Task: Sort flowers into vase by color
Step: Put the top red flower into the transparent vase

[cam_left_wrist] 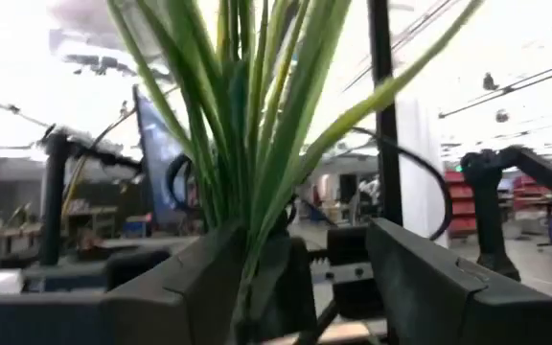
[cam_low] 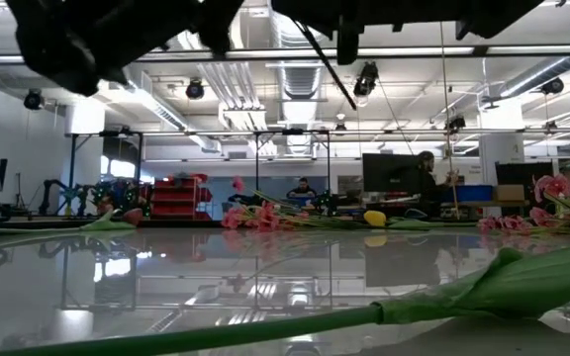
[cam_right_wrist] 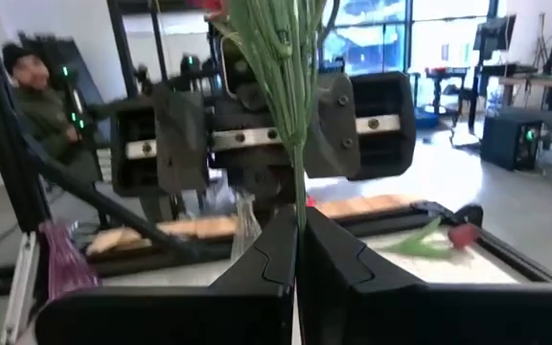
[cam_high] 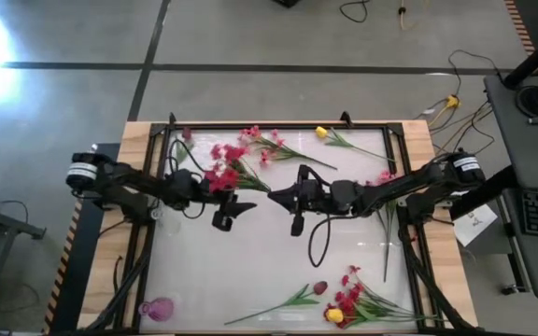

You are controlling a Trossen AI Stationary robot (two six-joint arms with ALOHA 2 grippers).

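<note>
Both arms meet over the middle of the white table! The left gripper hangs beside a spray of red blossoms on a leafy green stem; in its wrist view the long green leaves rise between its parted fingers, though whether they press the stalk cannot be told. The right gripper faces it, and its fingers are closed tight on a thin green stem.

Around them lie more flowers: pink blossoms and a yellow tulip bud along the far edge, a dark red bud and a red-and-yellow bunch near the front. A small pink glass vase sits at the front left corner.
</note>
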